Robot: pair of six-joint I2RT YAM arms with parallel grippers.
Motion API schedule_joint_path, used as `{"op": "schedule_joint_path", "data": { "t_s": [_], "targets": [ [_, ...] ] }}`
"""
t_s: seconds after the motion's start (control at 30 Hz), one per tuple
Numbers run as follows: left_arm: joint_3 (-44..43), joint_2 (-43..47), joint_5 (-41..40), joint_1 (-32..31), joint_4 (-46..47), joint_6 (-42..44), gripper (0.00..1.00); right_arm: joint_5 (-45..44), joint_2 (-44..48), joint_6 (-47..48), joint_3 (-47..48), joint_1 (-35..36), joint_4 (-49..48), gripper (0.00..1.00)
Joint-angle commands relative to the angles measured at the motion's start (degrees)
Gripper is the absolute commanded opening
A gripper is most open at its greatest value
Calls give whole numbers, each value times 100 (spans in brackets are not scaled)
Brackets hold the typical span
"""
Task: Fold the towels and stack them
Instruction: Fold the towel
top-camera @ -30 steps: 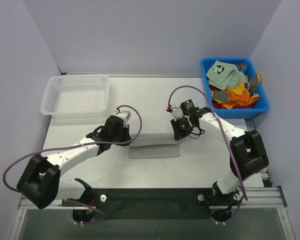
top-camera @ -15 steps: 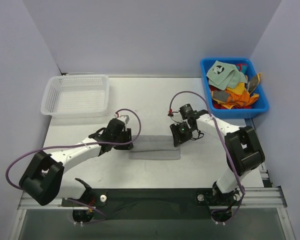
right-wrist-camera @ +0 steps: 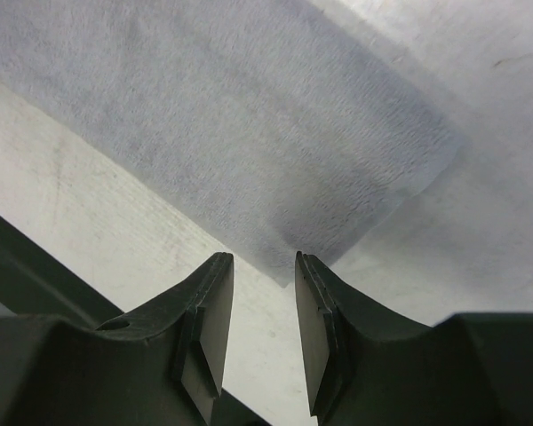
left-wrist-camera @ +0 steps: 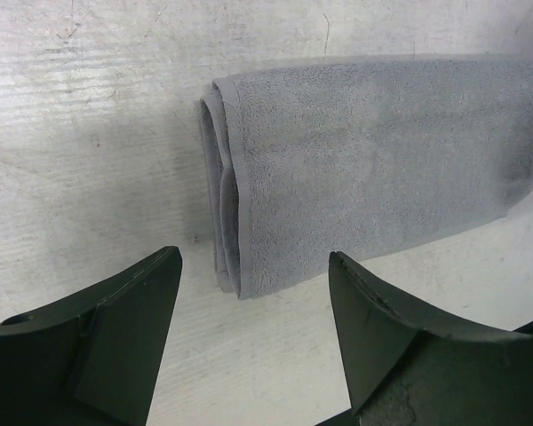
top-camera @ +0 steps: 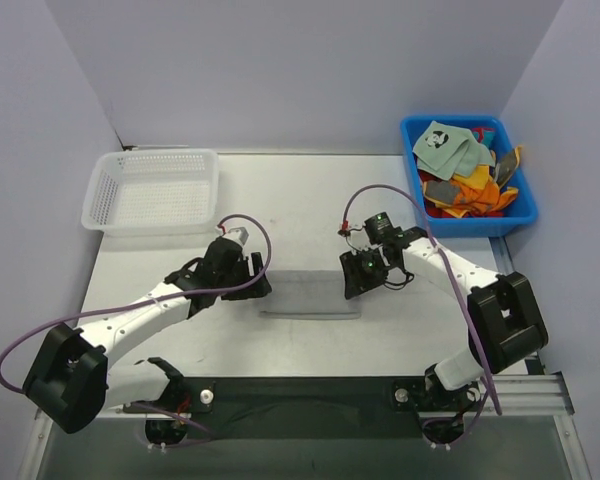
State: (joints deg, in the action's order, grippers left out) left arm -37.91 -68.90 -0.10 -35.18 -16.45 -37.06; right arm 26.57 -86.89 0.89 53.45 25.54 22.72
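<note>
A grey towel lies folded into a long strip on the table between both arms. In the left wrist view its folded left end shows layered edges. My left gripper stands open just short of that end, nothing between its fingers. The left gripper sits at the strip's left end in the top view. My right gripper is open by a narrow gap, right at the corner of the grey towel, which is free of the fingers. The right gripper is at the strip's right end. More towels fill the blue bin.
A white mesh basket stands at the back left of the table. The blue bin sits at the back right, holding green panda, orange, red and grey cloths. Cables loop above both wrists.
Both grippers have opened and let go of the grey towel. The towel's ends dropped flat onto the table. Both wrists have drawn back slightly from it.
</note>
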Motion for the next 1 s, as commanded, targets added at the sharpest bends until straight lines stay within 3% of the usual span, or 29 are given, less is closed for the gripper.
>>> {"op": "schedule_joint_path", "data": {
  "t_s": [0.0, 0.27, 0.5, 0.6, 0.77, 0.97],
  "targets": [
    [3, 35, 10, -42, -43, -363, 78, 305, 164, -343, -247, 56, 268, 34],
    [21, -202, -87, -279, 19, -618, 77, -2, 181, -808, -581, 48, 224, 34],
    [38, -527, -140, -384, 54, -741, 63, -599, 918, -1326, -599, 56, -4, 36],
    [29, -729, -157, -455, 89, -785, 60, -828, 1086, -1756, -809, 30, -267, 45],
    [38, -879, -227, -490, 89, -777, 55, -873, 1122, -2469, -1187, -49, -785, 51],
    [82, -905, -271, -499, 133, -803, 48, -749, 964, -2927, -1556, -119, -1251, 51]
  ]
}}
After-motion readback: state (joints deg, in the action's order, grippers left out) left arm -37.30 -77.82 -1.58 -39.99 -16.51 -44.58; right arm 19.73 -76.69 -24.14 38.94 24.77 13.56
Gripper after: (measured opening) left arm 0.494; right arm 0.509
